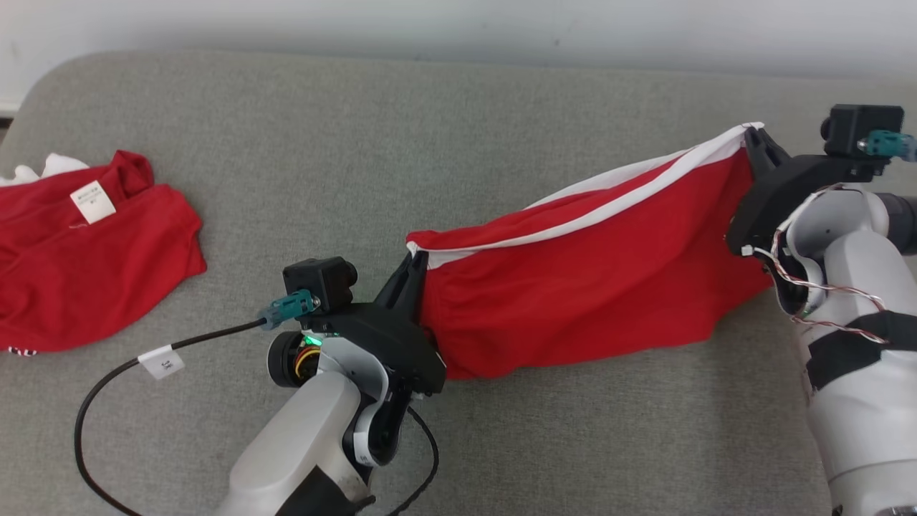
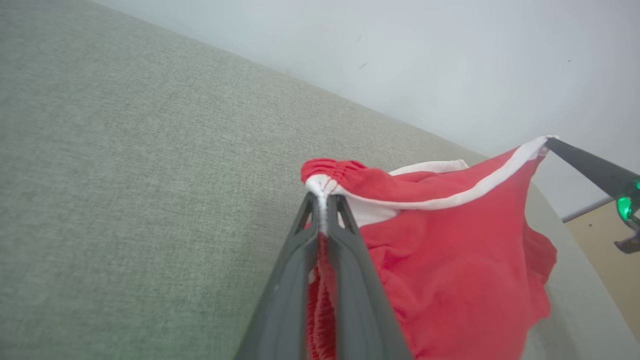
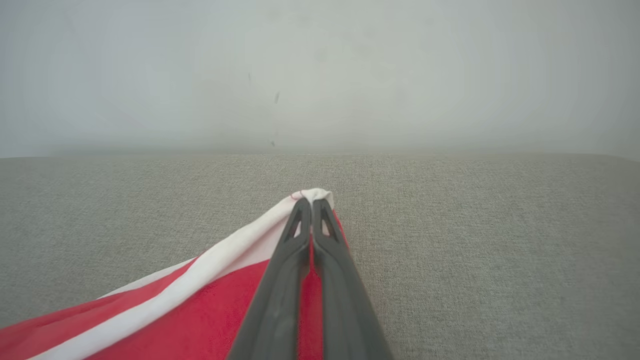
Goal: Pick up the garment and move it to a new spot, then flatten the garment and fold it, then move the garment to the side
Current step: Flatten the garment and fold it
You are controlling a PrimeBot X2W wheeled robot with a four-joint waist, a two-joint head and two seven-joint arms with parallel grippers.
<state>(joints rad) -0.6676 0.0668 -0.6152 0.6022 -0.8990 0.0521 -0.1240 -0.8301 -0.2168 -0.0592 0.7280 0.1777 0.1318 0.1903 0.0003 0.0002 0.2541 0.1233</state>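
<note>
Stretched garment (image 1: 587,287), red shirt (image 1: 86,287) left, cable (image 1: 220,334)

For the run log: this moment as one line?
stage: red garment stretched between grippers; left gripper: shut on one corner; right gripper: shut on other corner; second red garment: at left

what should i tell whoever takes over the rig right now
Left gripper: shut on one end of the garment's white-trimmed edge.
Right gripper: shut on the other end.
The garment is stretched between them over the grey cushion. A red crumpled cloth lies at far left.
Done: pickup.
Left: lay flat, fold, move aside.
</note>
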